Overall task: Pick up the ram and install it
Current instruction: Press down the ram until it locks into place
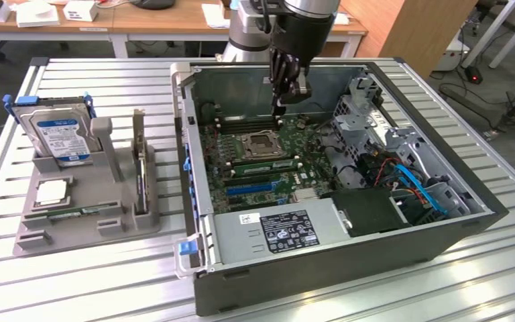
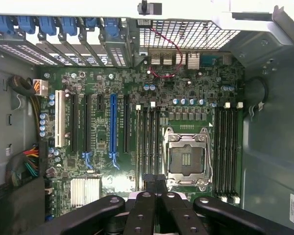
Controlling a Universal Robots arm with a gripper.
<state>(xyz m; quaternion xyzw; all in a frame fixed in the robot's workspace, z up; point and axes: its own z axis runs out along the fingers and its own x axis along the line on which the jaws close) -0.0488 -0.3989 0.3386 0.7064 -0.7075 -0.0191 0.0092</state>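
The ram (image 1: 68,213) is a thin green stick lying flat in the front of the grey holder (image 1: 38,235), at the exterior view's left. My gripper (image 1: 280,107) hangs inside the open computer case (image 1: 329,268), over the far part of the motherboard (image 1: 275,176). That is well away from the ram. Its fingers are shut together with nothing seen between them. In the wrist view the shut gripper (image 2: 156,180) points down beside the empty processor socket (image 2: 186,156), over the dark memory slots (image 2: 148,142). More memory slots (image 2: 228,147) lie on the socket's other side.
The holder also carries a hard drive (image 1: 61,137), an upright expansion card (image 1: 139,168) and a square silver chip (image 1: 51,192). Inside the case are a power supply (image 1: 280,231), drive cage (image 1: 374,127), blue cables (image 1: 423,188) and expansion slots (image 2: 112,122). Everything sits on a slatted metal table (image 1: 78,288).
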